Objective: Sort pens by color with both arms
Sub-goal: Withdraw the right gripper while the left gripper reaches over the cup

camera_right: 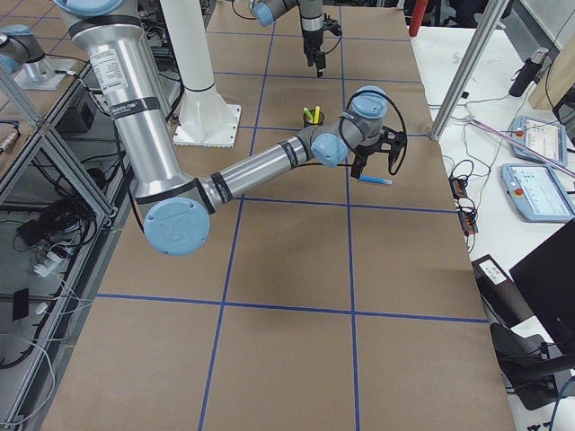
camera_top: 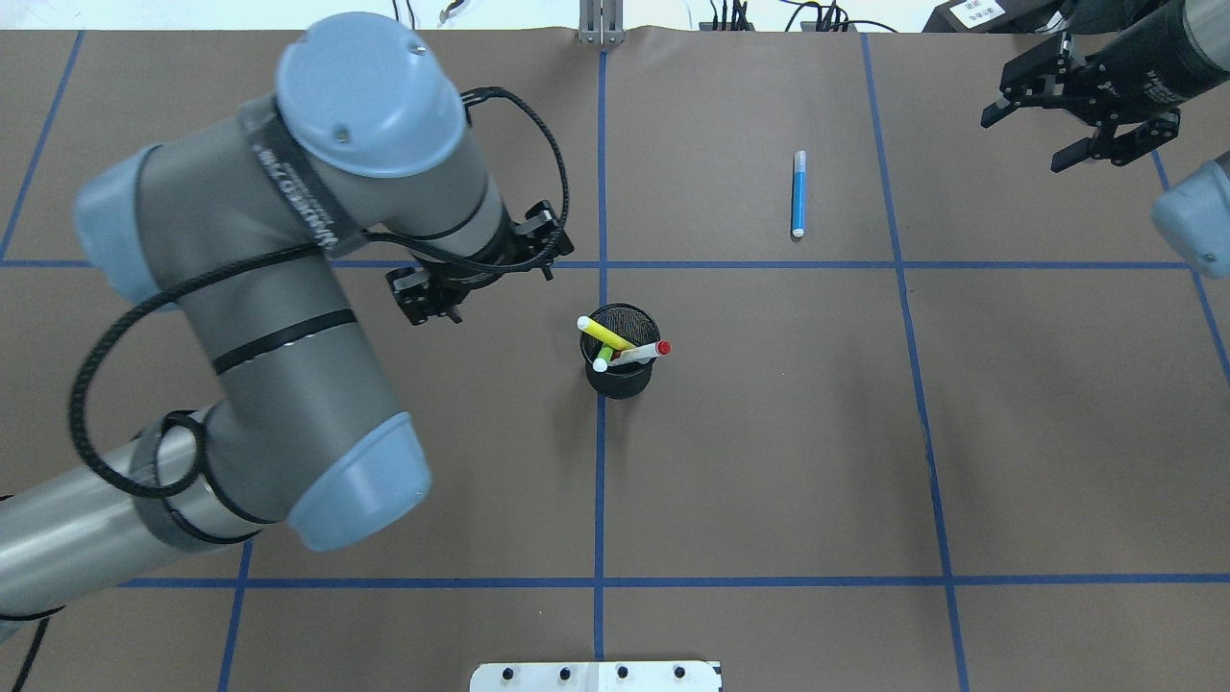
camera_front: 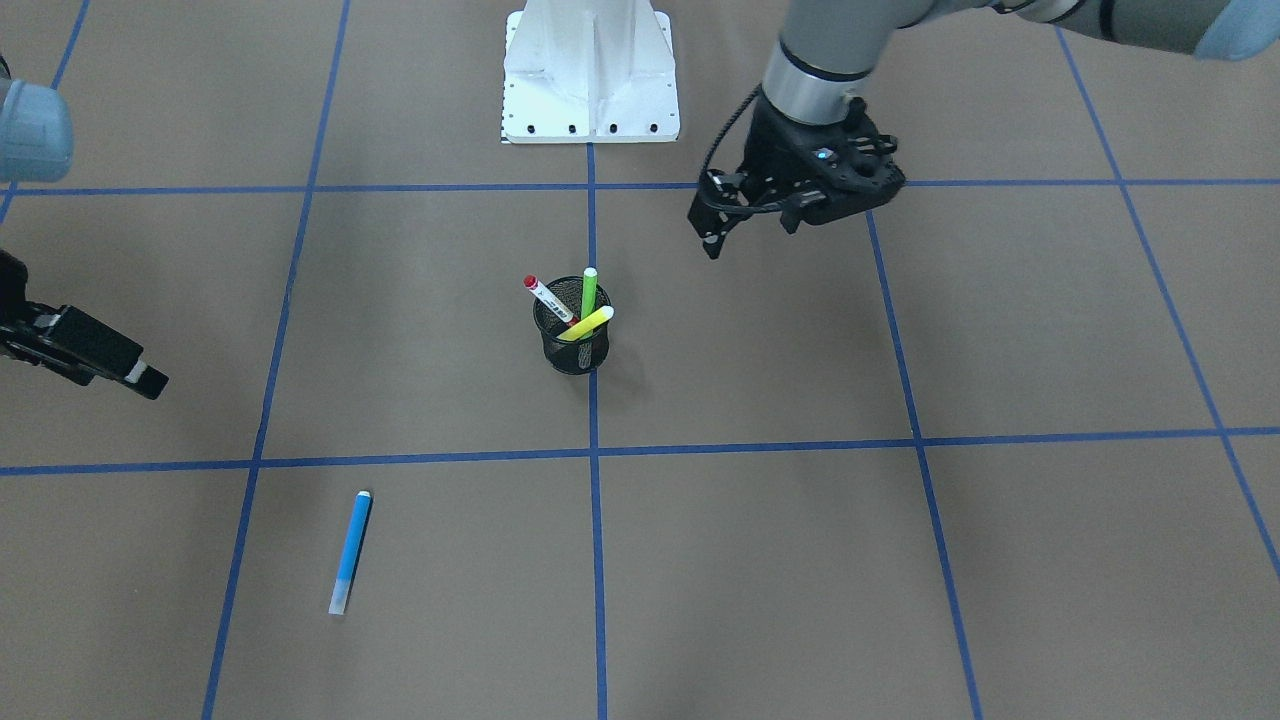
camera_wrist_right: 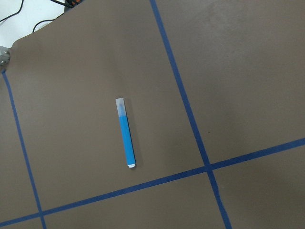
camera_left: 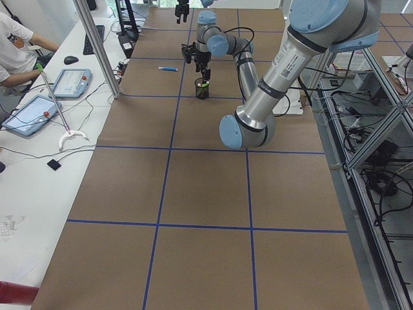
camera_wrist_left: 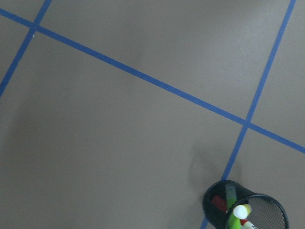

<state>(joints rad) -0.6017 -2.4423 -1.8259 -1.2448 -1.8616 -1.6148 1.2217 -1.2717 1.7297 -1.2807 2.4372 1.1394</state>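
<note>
A black wire-mesh cup [camera_front: 573,345] [camera_top: 620,377] stands at the table's middle with three pens in it: a white one with a red cap [camera_front: 546,297], a lime green one [camera_front: 589,291] and a yellow one [camera_front: 587,323]. The blue pen [camera_front: 351,552] [camera_top: 799,192] [camera_wrist_right: 126,139] lies flat on the table by itself. My left gripper [camera_front: 750,228] [camera_top: 478,272] hangs open and empty above the table, beside the cup. My right gripper [camera_top: 1030,133] [camera_front: 110,360] is open and empty too, raised off to the side of the blue pen.
Brown paper with a grid of blue tape lines [camera_front: 592,452] covers the table. The white pedestal base [camera_front: 590,75] stands at the robot's side. In the exterior left view a person [camera_left: 16,48] sits at a side bench with tablets [camera_left: 70,81].
</note>
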